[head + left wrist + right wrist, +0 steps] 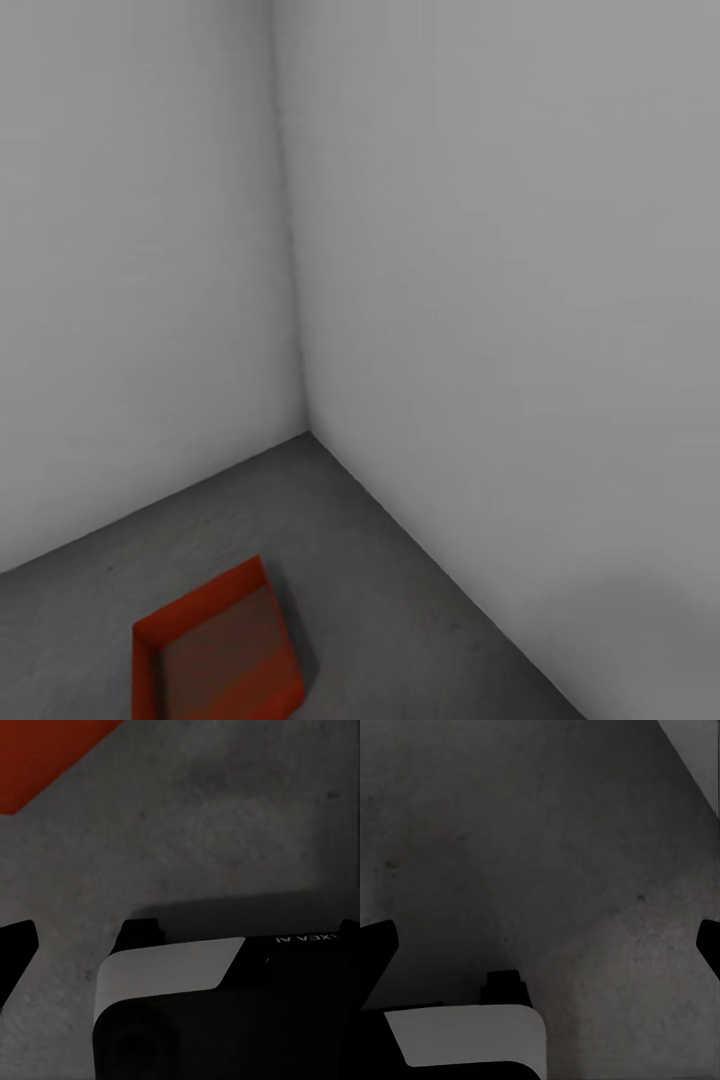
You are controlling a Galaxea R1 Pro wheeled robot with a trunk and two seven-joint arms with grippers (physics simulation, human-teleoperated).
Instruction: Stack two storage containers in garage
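Plain white walls [500, 250] meeting in a corner. Dark grey mottled concrete floor [400, 600]. One orange-red shallow rectangular storage container [215, 650], lidless, resting on floor near corner. Left claw [180, 937]: fingers apart, empty. Right claw [540, 937]: fingers apart, empty, over bare floor.

1 orange-red storage container [215, 650] lies flat and open-topped on the dark grey concrete floor [380, 590] of the garage, near the corner where 2 plain white walls [500, 250] meet. Its thin walls stand upright, its inside bare.
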